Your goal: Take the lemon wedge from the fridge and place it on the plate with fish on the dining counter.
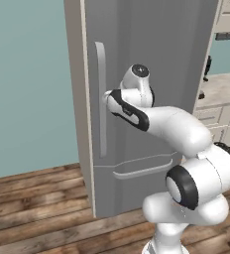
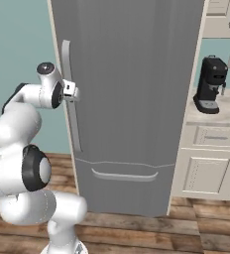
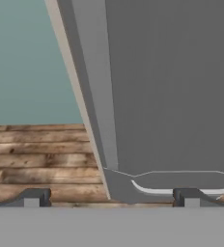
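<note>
1. The claw (image 2: 75,93) is at the long pale handle (image 2: 71,94), its fingers (image 3: 33,197) spread wide apart.
2. The fridge (image 2: 132,99), tall and grey, stands shut straight ahead.
3. A black coffee machine (image 2: 209,85) sits on the counter (image 2: 226,113), right.

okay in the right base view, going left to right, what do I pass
Robot arm → tool at the fridge's long vertical handle → closed fridge door → black coffee machine on the counter, above pale cabinets.
</note>
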